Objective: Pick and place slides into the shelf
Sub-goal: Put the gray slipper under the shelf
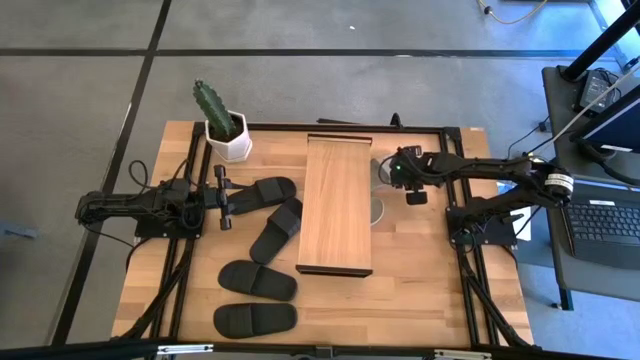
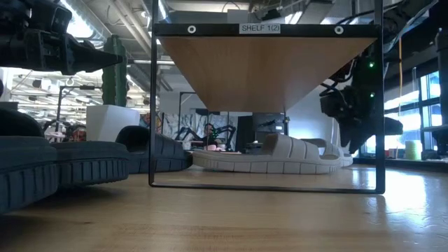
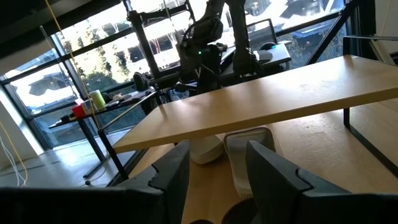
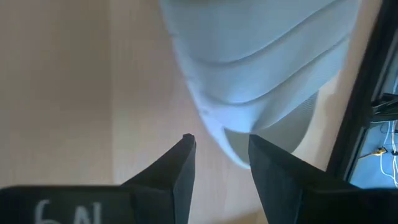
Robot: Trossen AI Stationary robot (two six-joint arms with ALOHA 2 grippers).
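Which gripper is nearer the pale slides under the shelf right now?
Right. The right gripper hovers open just above the pale slides at the shelf's right edge; the left gripper, also open, sits across the shelf by the black slides.

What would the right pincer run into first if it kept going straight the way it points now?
Most likely the pale slide lying half under the shelf: the open right pincer points down at its edge, seemingly just above it.

From above, your shelf (image 1: 336,205) hides most of both pale slides (image 1: 378,210); the right wrist view crops one. The low view cuts off the nearest black slide (image 2: 42,168).
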